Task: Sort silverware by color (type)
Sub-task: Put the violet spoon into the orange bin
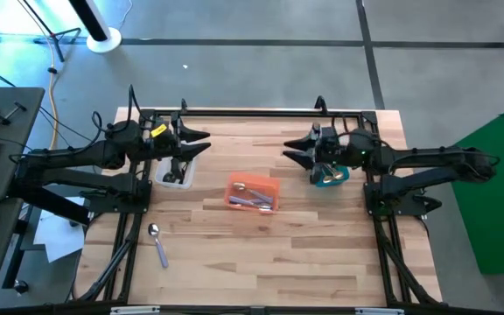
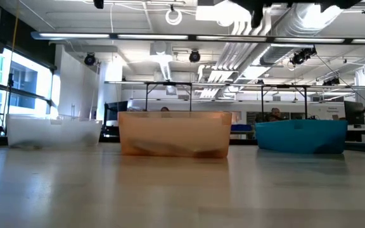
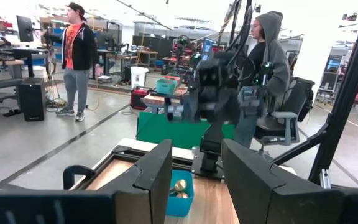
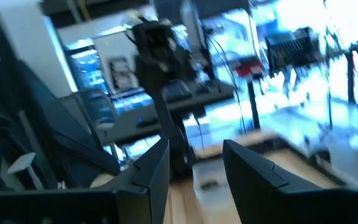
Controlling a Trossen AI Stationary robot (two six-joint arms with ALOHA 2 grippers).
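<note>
wood tabletop (image 1: 304, 254) carried three bins in a row; one lavender-handled spoon (image 1: 157, 242) lay alone near the front left, probably unsorted. left gripper (image 1: 201, 141) and right gripper (image 1: 292, 150) hovered empty, fingers parted, above the far side.

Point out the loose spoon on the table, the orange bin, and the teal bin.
Loose spoon (image 1: 157, 245), high view, on its handle where it meets the bowl.
Orange bin (image 2: 174, 134), low view, middle of its front wall.
Teal bin (image 2: 301, 136), low view, middle of its front wall.
</note>
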